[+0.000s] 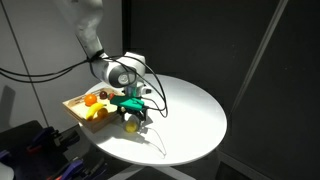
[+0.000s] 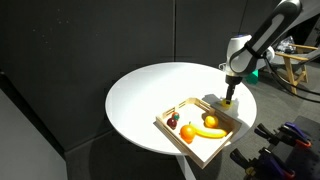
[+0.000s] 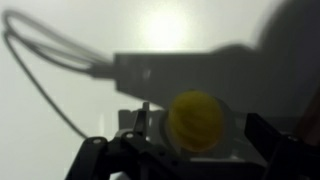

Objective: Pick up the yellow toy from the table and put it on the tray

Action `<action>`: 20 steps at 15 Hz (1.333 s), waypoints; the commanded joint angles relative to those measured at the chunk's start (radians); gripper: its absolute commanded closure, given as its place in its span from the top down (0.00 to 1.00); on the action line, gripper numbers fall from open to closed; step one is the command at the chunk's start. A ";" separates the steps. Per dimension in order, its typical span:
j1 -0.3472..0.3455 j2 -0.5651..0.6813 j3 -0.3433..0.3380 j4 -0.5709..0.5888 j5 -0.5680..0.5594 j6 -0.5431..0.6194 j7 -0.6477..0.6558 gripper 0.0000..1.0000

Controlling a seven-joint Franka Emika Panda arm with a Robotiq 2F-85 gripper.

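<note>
the arm comes down from above in an exterior view, wrist bent so the gripper (image 1: 131, 119) points straight down at the worktop (image 1: 195, 110). its jaws stand wide open around the yellow toy (image 1: 131, 125), which lies on the worktop just beside the tray (image 1: 72, 104). in the wrist view the yellow toy (image 3: 195, 120) sits between the fingers (image 3: 141, 122), with a gap on each side.

Tray (image 2: 176, 141) sits near the table (image 2: 140, 100) edge with the banana toy (image 2: 208, 131) in it, and the ball toy (image 1: 131, 125) is on the table just beside the tray.
</note>
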State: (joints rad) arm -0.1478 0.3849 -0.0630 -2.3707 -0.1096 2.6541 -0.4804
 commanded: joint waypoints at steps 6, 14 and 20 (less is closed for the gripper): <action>-0.019 0.051 0.028 0.044 -0.012 0.023 0.009 1.00; -0.022 0.079 0.023 0.063 -0.019 0.028 0.014 0.66; -0.014 0.033 0.020 0.043 -0.023 -0.035 0.025 0.34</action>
State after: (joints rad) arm -0.1519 0.4543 -0.0497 -2.3221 -0.1097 2.6666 -0.4745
